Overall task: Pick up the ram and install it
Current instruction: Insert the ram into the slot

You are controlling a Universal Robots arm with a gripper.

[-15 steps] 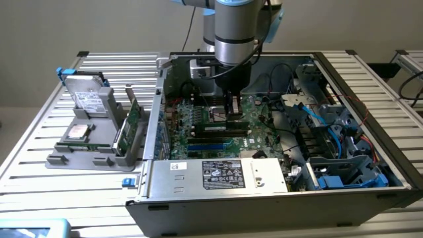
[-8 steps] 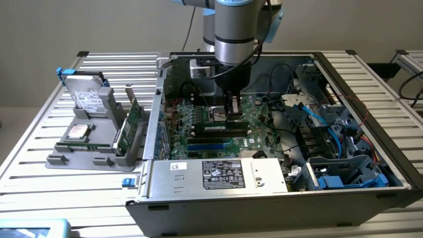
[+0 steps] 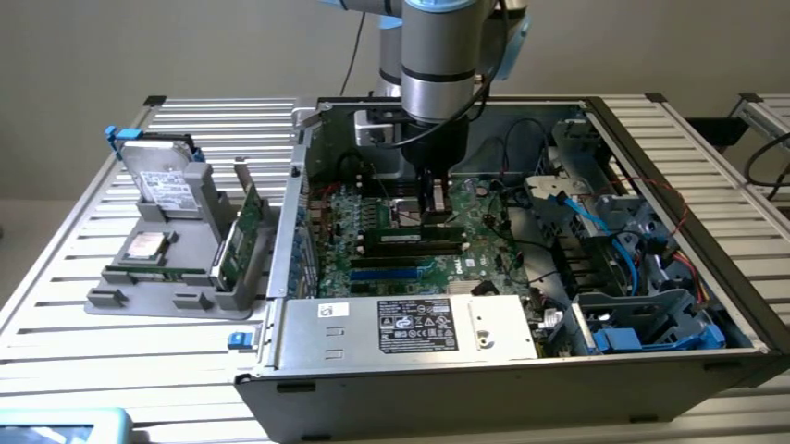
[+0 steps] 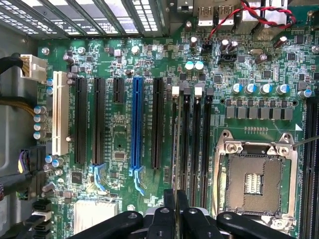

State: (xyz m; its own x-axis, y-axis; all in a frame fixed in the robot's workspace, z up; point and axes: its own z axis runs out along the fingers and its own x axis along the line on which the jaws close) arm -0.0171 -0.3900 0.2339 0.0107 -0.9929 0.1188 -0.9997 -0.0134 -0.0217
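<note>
An open computer case (image 3: 519,365) lies on its side on a slatted metal table (image 3: 124,361), its interior facing up. A grey robot arm (image 3: 438,55) reaches straight down into the middle of the case. Its gripper (image 3: 432,215) is closed narrowly on the upper edge of the ram (image 3: 413,239), a thin green stick with black chips. The stick stands on edge, low over the motherboard (image 3: 370,231) inside the case. The exterior view also takes in what lies outside the case. Just beside the case wall, on the exterior view's left, a grey tray (image 3: 148,296) holds a hard drive (image 3: 166,180) propped upright. A wider green card (image 3: 251,222) stands in the tray on the side nearest the case. The wrist view looks down inside the case along the gripper (image 4: 175,211), whose two black fingers (image 4: 169,209) sit almost together. From between them the ram (image 4: 175,149) runs away edge-on as a thin line, directly over one of the black memory slots (image 4: 197,144). Whether it is seated cannot be told. This view adds board detail: a blue expansion slot (image 4: 135,124) and an empty CPU socket (image 4: 254,181).
</note>
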